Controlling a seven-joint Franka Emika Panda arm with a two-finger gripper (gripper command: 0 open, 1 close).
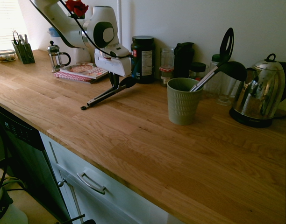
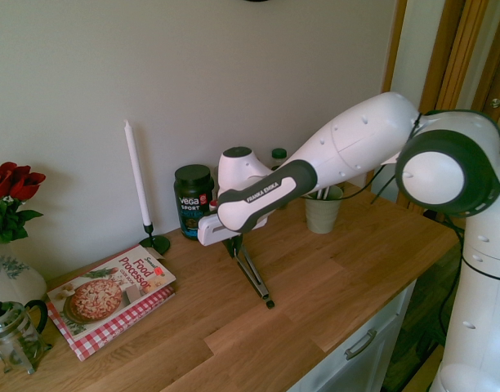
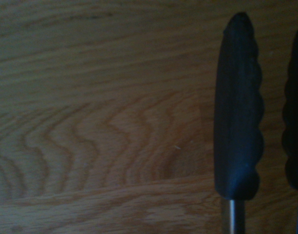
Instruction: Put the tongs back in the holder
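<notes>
Your black-and-silver metal tongs (image 1: 105, 95) slant low over the wooden counter, arms spread. Your sage-green ribbed ceramic cup (image 1: 181, 105) stands upright, well apart.

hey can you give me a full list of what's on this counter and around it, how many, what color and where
tongs: 1, silver and black, at the gripper
holder: 1, green, near the kettle
ladle: 1, black, in holder
spatula: 1, black, in holder
kettle: 1, silver, right in first exterior view
tub: 1, black, by wall
candle: 1, white, behind books
books: 2 or more, white and red, stacked
French press: 1, silver and black, beside books
roses: several, red, in vase
caddy: 1, dark green, far end
gripper: 1, on the white arm
</notes>
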